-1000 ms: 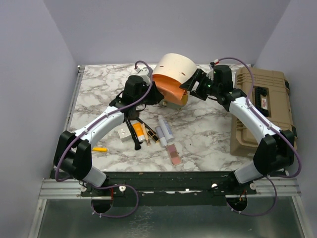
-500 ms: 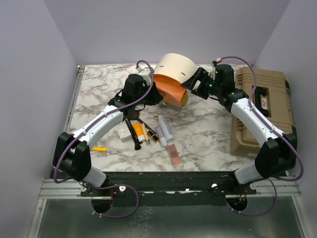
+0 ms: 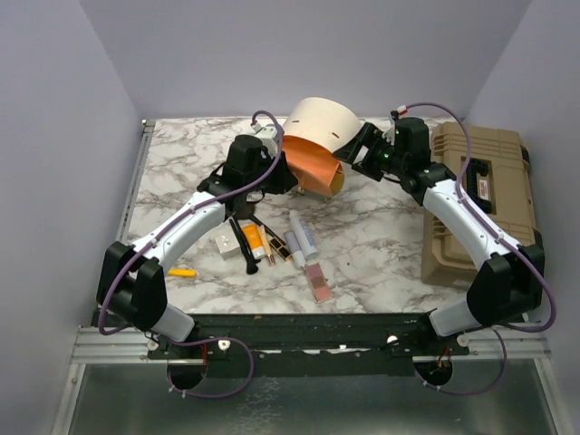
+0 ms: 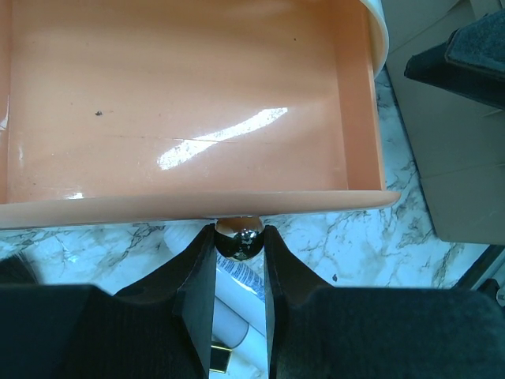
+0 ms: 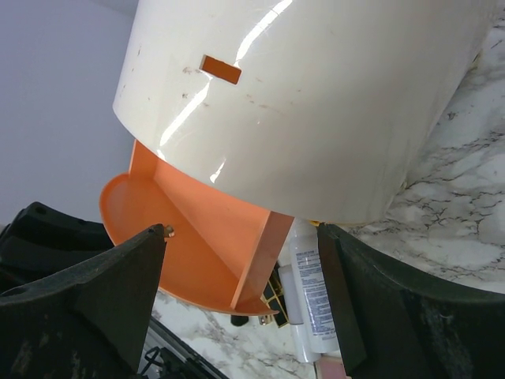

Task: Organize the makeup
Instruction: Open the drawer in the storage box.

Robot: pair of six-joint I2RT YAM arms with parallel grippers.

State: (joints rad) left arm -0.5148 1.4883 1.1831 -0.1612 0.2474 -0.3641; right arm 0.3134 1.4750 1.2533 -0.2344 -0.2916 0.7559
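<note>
The makeup lies on the marble in front of the case: two white tubes [image 3: 302, 237], gold-black lipsticks [image 3: 272, 245], an orange tube [image 3: 252, 241], a white square compact [image 3: 225, 243] and a pink palette [image 3: 317, 283]. The cream cylindrical case [image 3: 319, 127] stands tilted at the back, its orange drawer [image 3: 313, 168] swung out. My left gripper [image 4: 240, 235] is shut on the drawer's small dark knob [image 4: 240, 241]. My right gripper [image 5: 241, 233] stands wide open at the case's lower edge [image 5: 316, 118]; whether it touches the case is unclear. White tubes [image 5: 312, 292] show below it.
A tan toolbox [image 3: 476, 204] fills the right side of the table. A black brush [image 3: 245, 246] lies among the makeup, and a small orange item [image 3: 183, 272] sits near the front left. Grey walls close in the left, back and right.
The right arm has edged slightly back and to the right beside the case. The left gripper keeps its hold on the knob; the makeup has not moved.
</note>
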